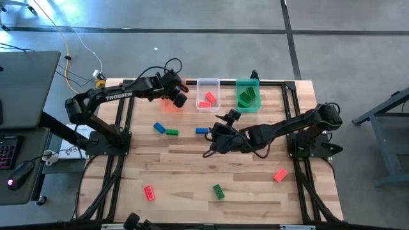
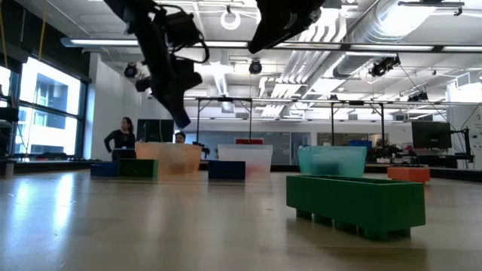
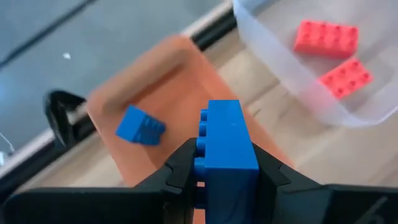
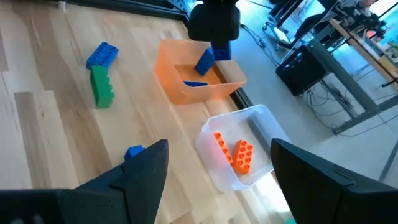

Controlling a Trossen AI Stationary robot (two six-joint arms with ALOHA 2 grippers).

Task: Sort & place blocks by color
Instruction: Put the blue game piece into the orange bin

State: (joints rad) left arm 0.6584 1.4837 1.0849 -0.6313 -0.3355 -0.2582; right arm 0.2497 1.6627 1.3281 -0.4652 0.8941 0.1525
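We hold a blue brick over the orange bin at the table's far edge, ready to drop it in.

The wooden table (image 1: 192,172) sits on grey floor in an open hall, where two people stand far behind. Left gripper (image 3: 225,177) clamps the blue brick (image 3: 227,149) above the orange bin (image 4: 186,78); we should release squarely over the middle, beside the blue bricks already inside. Right gripper (image 4: 214,165) hangs open mid-table. Loose bricks lie scattered toward the near edge.

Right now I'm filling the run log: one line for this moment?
left gripper: holds blue block over orange bin | right gripper: open, mid-table, empty
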